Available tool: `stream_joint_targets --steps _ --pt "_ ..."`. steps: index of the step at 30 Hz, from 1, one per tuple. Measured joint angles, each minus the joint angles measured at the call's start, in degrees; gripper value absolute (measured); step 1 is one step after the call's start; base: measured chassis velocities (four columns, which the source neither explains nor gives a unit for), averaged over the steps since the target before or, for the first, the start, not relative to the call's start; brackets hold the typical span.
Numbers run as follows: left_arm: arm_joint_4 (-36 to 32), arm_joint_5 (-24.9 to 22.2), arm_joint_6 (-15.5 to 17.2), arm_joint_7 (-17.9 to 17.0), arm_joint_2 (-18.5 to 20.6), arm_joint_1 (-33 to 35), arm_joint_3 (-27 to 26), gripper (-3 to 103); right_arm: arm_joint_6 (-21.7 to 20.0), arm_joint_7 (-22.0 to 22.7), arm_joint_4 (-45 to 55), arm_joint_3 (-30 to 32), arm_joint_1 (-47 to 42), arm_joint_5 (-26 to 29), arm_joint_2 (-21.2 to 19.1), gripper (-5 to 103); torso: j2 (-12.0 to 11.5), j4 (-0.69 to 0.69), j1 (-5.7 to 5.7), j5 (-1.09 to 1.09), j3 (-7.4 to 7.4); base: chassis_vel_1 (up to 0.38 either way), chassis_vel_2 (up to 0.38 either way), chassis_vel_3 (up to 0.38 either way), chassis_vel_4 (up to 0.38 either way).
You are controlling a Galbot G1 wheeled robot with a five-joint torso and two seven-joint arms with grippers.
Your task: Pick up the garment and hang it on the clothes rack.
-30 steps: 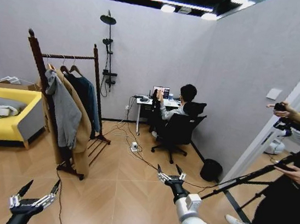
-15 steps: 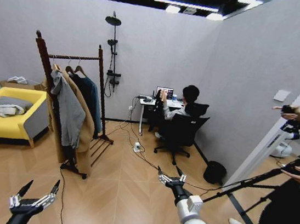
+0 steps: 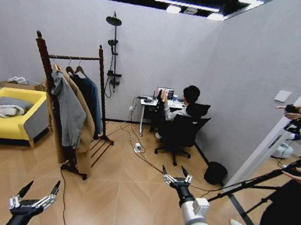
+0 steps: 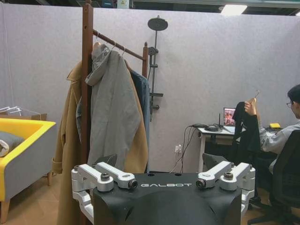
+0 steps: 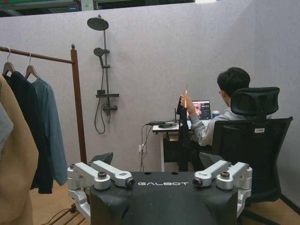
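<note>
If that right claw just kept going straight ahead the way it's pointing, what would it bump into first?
Probably the black office chair with the person seated at the desk. The right gripper, fingers open, points across bare floor toward it, and nothing shows in between. Depth is hard to judge; the clothes rack stands off to its left.

The rack [image 3: 71, 58] is dark, polished wood. On it hang soft matt cloth coats: grey [image 3: 71, 114], tan [image 3: 84, 137] and blue [image 3: 93, 100]. The floor [image 3: 122, 197] is smooth wood-look board with slight sheen. Both grippers, left [image 3: 35, 193] and right [image 3: 177, 176], show black plastic and bare metal.
</note>
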Motion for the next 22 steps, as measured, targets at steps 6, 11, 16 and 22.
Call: stream_joint_targets --steps 6,11,16,22 --pt "0.0 0.0 0.0 0.0 0.0 0.0 0.0 100 0.5 -3.3 3.2 4.2 -4.4 0.2 2.1 100 0.0 -0.01 0.00 0.00 0.00 0.000 0.000 0.000 0.000" --pt "0.0 0.0 0.0 0.0 0.0 0.0 0.0 100 1.3 -4.5 4.0 5.5 -5.9 -0.7 3.5 100 0.0 0.00 0.00 0.00 0.00 0.000 0.000 0.000 0.000" --pt "0.0 0.0 0.0 0.0 0.0 0.0 0.0 100 2.1 -4.5 3.9 5.7 -6.3 -0.8 4.0 100 0.0 0.00 0.00 0.00 0.00 0.000 0.000 0.000 0.000" --pt "0.0 0.0 0.0 0.0 0.0 0.0 0.0 100 3.2 -4.4 3.5 6.0 -6.5 -0.8 4.2 100 0.0 0.00 0.00 0.00 0.00 0.000 0.000 0.000 0.000"
